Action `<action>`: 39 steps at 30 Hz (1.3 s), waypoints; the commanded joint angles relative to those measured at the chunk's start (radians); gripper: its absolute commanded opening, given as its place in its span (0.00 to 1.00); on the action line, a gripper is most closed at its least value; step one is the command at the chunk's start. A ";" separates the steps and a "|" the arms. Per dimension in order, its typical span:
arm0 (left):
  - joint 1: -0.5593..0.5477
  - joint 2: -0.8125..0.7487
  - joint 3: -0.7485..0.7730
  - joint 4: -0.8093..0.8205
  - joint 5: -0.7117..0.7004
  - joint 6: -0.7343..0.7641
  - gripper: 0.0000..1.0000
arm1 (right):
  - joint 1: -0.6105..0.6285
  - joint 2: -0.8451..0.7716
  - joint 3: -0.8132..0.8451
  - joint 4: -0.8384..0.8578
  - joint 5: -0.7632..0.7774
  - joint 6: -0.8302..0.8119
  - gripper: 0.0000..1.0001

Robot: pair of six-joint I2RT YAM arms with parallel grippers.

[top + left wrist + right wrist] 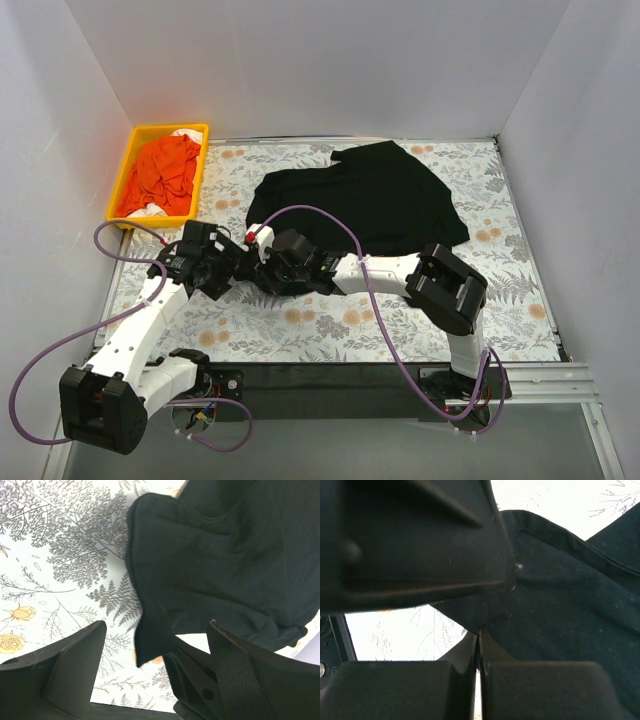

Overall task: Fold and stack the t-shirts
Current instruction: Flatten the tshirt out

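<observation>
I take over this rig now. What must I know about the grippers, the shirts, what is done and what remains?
Left gripper: open, with a corner of the black shirt between its fingers, not clamped.
Right gripper: shut, apparently pinching the shirt's near-left edge.
Black shirt: rumpled on the table, unfolded.
Tray, far left: bunched orange cloth, likely more shirts.
Done: no fold or stack visible.
To do: flatten and fold the black shirt, then the rest, and stack.
</observation>
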 commanded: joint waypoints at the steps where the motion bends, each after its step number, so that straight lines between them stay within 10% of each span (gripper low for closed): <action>1: -0.005 -0.019 -0.030 0.021 -0.001 -0.033 0.75 | -0.003 -0.023 0.044 0.042 -0.021 0.015 0.01; 19: -0.010 -0.008 -0.111 0.136 -0.026 -0.096 0.50 | -0.003 -0.017 0.040 0.042 -0.032 0.041 0.01; 27: -0.021 -0.008 -0.117 0.165 -0.038 -0.084 0.00 | -0.003 -0.017 0.028 0.035 -0.012 0.057 0.01; 39: -0.021 -0.059 -0.139 0.130 -0.095 0.004 0.00 | -0.119 -0.221 -0.097 -0.262 0.232 0.107 0.77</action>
